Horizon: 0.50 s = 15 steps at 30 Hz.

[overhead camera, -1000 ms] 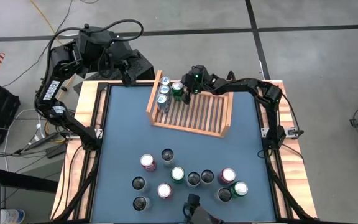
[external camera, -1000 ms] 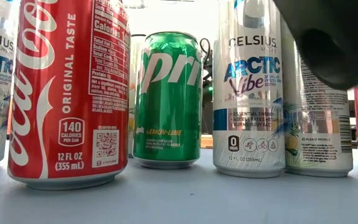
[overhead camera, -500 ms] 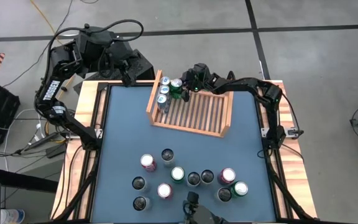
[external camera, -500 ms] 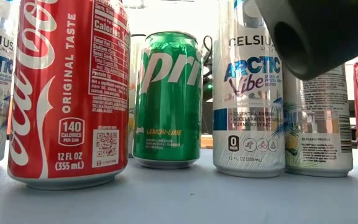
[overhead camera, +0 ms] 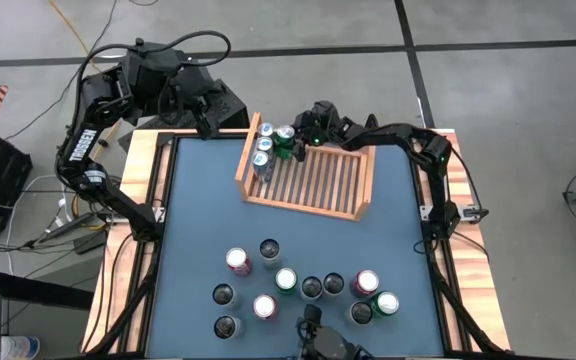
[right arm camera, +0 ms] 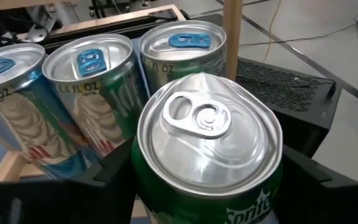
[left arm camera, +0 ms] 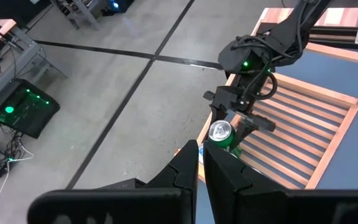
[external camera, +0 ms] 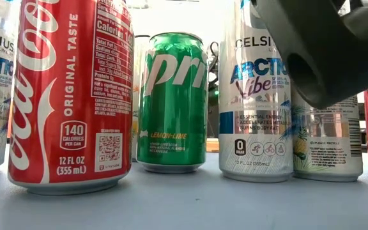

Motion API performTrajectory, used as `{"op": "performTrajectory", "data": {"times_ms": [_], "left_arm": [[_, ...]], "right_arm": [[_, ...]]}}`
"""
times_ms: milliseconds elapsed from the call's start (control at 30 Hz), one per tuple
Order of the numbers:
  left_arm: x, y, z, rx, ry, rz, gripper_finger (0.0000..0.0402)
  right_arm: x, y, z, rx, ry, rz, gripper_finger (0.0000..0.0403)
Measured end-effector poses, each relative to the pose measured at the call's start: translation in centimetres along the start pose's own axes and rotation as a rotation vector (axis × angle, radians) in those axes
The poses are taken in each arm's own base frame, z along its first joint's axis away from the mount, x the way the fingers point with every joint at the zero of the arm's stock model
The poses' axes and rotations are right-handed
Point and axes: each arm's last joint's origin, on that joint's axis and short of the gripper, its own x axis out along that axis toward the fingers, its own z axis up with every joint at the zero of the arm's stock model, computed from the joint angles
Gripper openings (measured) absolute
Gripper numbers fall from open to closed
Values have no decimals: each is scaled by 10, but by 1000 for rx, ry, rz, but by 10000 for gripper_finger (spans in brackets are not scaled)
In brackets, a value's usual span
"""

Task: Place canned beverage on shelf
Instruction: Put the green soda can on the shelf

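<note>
The light-brown slatted shelf [overhead camera: 318, 180] stands at the table's far middle. Three white cans [overhead camera: 262, 146] stand in a row along its left side board, also seen in the right wrist view [right arm camera: 92, 81]. My right gripper [overhead camera: 291, 139] is at the shelf's far left corner, shut on a green Sprite can [overhead camera: 284, 137] next to that row. The can also shows in the right wrist view [right arm camera: 210, 149] and the left wrist view [left arm camera: 220, 132]. My left gripper [left arm camera: 199, 169] is shut and empty, beyond the table's far left corner. My right gripper pinches the green can between its two fingers, one on each side of the can's wall just below the top rim [right arm camera: 143, 186]. The fingers come from the table's right, slanting a little down. The can stands upright; whether its base rests on the slats I cannot tell.
Several loose cans [overhead camera: 288, 285] stand near the table's near edge, among them a red Coca-Cola can [external camera: 69, 96] and a green Sprite can [external camera: 171, 102]. A dark rounded object [external camera: 324, 45] hangs close before the low camera. Most of the shelf's slats [overhead camera: 333, 185] are bare.
My right gripper has carried the green can a little toward the table's far edge, up beside the row of white cans; the can has stayed upright. The dark object near the low camera has shifted.
</note>
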Motion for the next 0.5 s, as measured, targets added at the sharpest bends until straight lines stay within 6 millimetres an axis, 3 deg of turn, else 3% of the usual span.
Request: {"op": "performTrajectory", "data": {"times_ms": [100, 333, 500], "left_arm": [[0, 0, 0, 0, 0, 0, 16], [0, 0, 0, -1, -2, 0, 16], [0, 0, 0, -2, -4, 0, 16]], "right_arm": [[0, 0, 0, -2, -1, -7, 283], [1, 3, 3, -22, -4, -25, 367], [1, 3, 2, -19, 2, -35, 382]]}}
